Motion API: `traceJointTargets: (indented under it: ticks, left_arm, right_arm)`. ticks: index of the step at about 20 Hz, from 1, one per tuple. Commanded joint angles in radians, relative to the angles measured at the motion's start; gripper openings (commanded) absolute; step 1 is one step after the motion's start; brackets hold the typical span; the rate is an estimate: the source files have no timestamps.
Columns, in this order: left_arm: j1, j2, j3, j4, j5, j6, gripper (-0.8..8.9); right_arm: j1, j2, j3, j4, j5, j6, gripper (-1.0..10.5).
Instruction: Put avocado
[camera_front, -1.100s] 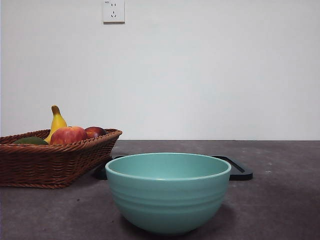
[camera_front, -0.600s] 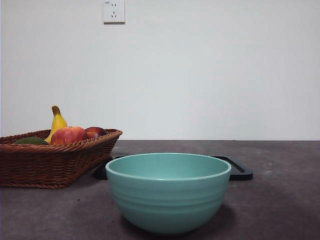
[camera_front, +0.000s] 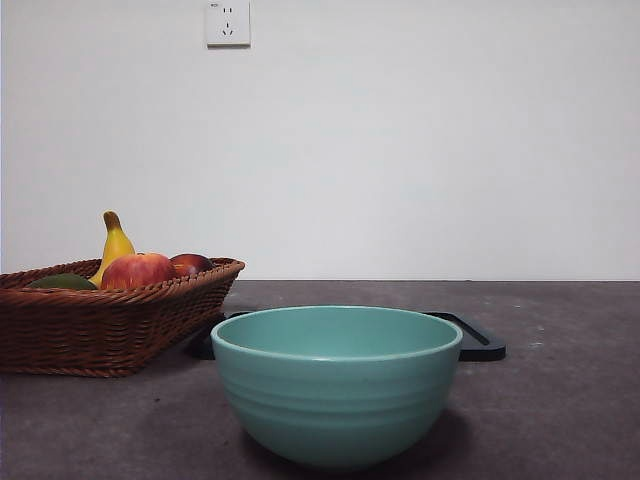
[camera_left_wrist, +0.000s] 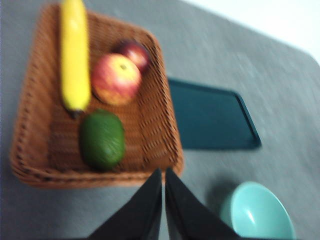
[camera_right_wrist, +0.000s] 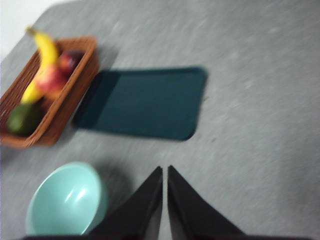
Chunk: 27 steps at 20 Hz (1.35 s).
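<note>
The dark green avocado (camera_left_wrist: 102, 139) lies in the brown wicker basket (camera_left_wrist: 160, 125), beside a yellow banana (camera_left_wrist: 74, 55) and a red apple (camera_left_wrist: 115, 78). In the front view only its top (camera_front: 62, 282) shows over the basket rim (camera_front: 120, 325) at the left. My left gripper (camera_left_wrist: 163, 172) is shut and empty, high above the table near the basket's edge. My right gripper (camera_right_wrist: 165, 170) is shut and empty, high above bare table near the tray. Neither arm shows in the front view.
A teal bowl (camera_front: 336, 385) stands at the front middle, also in the left wrist view (camera_left_wrist: 257, 212) and the right wrist view (camera_right_wrist: 65, 200). A flat dark tray (camera_front: 478, 340) lies behind it, next to the basket. A darker fruit (camera_left_wrist: 134, 52) lies by the apple.
</note>
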Motion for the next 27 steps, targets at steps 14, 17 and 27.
traceJointTargets:
  ticks: [14,17,27]
  left_arm:
    - [-0.156,0.140,0.220,-0.351,0.064,0.196,0.11]
    - [-0.156,0.140,0.220,-0.351,0.064,0.195,0.56]
    - [-0.156,0.142,0.220,-0.337,0.057,0.180,3.75]
  right_arm:
    - [0.371,0.208,0.193,-0.267,-0.055,-0.168,0.1]
    - [0.371,0.208,0.193,-0.266,-0.055,-0.167,0.2]
    - [0.371,0.208,0.193,-0.263,-0.055,-0.165,3.5]
